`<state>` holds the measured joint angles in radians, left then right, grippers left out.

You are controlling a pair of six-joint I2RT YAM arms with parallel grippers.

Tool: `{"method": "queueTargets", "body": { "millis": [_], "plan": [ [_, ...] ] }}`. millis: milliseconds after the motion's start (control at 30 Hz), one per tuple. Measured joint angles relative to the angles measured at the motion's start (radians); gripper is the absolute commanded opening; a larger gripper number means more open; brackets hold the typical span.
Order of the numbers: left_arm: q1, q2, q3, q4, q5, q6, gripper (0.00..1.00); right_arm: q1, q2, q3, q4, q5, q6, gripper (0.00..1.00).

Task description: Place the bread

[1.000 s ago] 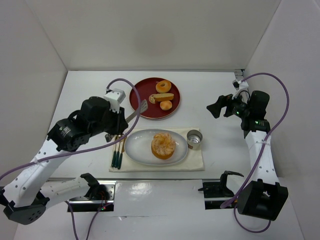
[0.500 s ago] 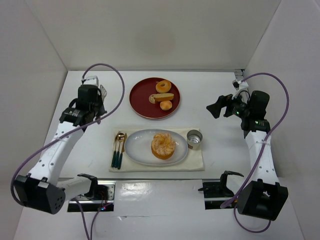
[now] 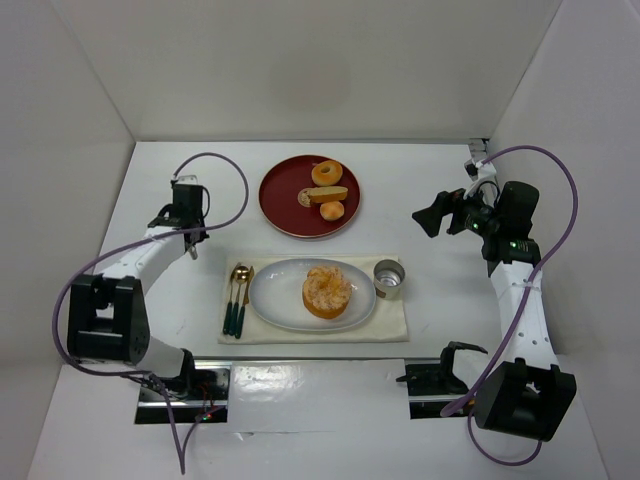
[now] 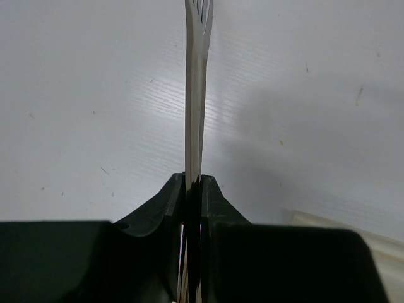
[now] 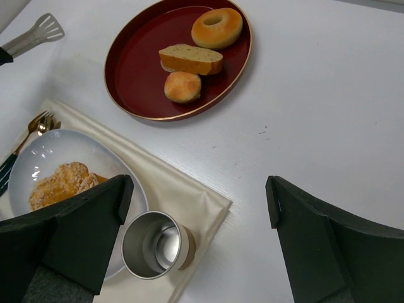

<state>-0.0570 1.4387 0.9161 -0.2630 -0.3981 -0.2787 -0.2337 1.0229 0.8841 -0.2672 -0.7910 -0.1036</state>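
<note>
The bread [image 3: 326,290], a round golden-orange bun with a pale lumpy top, sits on the white oval plate [image 3: 275,300]. Part of it shows at the left edge of the right wrist view [image 5: 60,183]. My left gripper [image 3: 190,238] is low over the bare table, left of the plates. It is shut on metal tongs [image 4: 197,76], seen edge-on between the jaws [image 4: 193,180]. The slotted tip of the tongs shows in the right wrist view [image 5: 39,28]. My right gripper [image 3: 440,215] hangs open and empty above the table to the right of the cup, jaws wide apart [image 5: 199,189].
A red plate [image 3: 285,210] at the back holds a ring doughnut [image 3: 326,173], an oblong bun [image 3: 326,194] and a small round bun [image 3: 332,211]. A metal cup [image 3: 388,279] stands on the cream cloth [image 3: 395,322]. A spoon and fork [image 3: 237,300] lie left of the white plate.
My left arm has swung away from the plates to the left and lowered, still holding the tongs. The bread has stayed on the white plate. The right arm has not moved.
</note>
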Motion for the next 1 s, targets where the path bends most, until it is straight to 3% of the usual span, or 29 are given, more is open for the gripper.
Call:
{"method": "queueTargets", "body": {
  "millis": [33,133,300,467,600,900,1000],
  "plan": [
    [0.002,0.019,0.001,0.017,-0.011,0.009,0.15,0.000,0.000,0.000,0.000,0.000,0.000,1.00],
    [0.002,0.074,0.006,0.056,-0.037,0.021,0.32,0.000,0.000,0.000,0.000,-0.002,0.000,1.00],
    [0.009,0.142,0.015,0.085,-0.063,0.041,0.38,0.000,0.000,0.000,0.000,-0.004,0.000,1.00],
    [0.014,0.231,0.036,0.085,-0.070,0.045,0.58,0.000,0.000,0.000,0.000,-0.007,0.000,1.00],
    [0.024,0.263,0.040,0.072,-0.068,0.045,0.62,0.000,0.000,0.000,0.000,-0.007,0.000,1.00],
    [0.031,0.272,0.049,0.054,-0.059,0.043,0.81,0.000,0.000,0.000,0.000,-0.007,0.000,1.00],
    [0.031,0.256,0.049,0.044,-0.043,0.041,1.00,0.000,0.000,0.000,0.000,-0.007,0.000,1.00]
  ]
}}
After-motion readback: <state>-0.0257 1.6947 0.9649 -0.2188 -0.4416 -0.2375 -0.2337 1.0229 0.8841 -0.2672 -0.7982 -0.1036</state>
